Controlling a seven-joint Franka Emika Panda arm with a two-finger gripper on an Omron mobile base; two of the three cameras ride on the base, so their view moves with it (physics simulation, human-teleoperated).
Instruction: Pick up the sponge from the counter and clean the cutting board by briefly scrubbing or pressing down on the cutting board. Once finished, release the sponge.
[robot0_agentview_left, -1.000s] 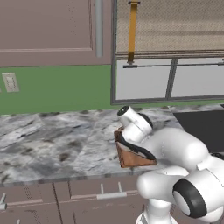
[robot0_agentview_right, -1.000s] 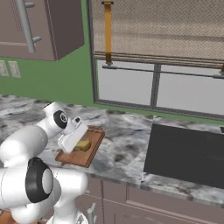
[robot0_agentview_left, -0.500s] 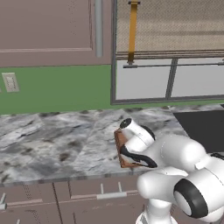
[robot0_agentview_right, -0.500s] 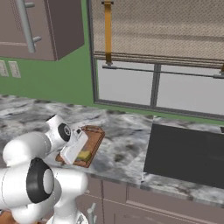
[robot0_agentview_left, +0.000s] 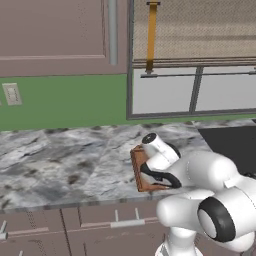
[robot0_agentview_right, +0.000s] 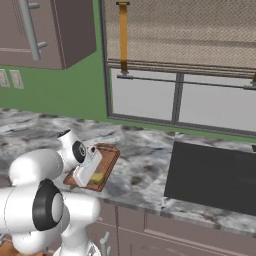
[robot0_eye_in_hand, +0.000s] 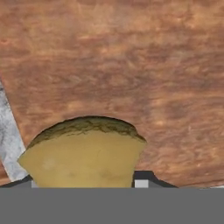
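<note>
The reddish-brown cutting board (robot0_agentview_right: 108, 156) lies on the marbled counter (robot0_agentview_right: 145, 147) near its front edge. In the right base view my gripper (robot0_agentview_right: 95, 176) points down onto the board, shut on the yellow sponge (robot0_agentview_right: 98, 177), which rests against the wood. In the hand view the sponge (robot0_eye_in_hand: 85, 153) sits between my fingertips, pressed close to the board (robot0_eye_in_hand: 131, 65). My arm covers most of the board (robot0_agentview_left: 140, 175) in the left base view.
A black stovetop (robot0_agentview_right: 215, 177) is set into the counter to the right of the board. A window with a rail runs along the back wall. Bare counter (robot0_agentview_left: 65, 160) stretches away to the left. A strip of counter (robot0_eye_in_hand: 8, 140) shows beside the board.
My hand has come down from above the board, carrying the sponge, and now holds it low against the wood.
</note>
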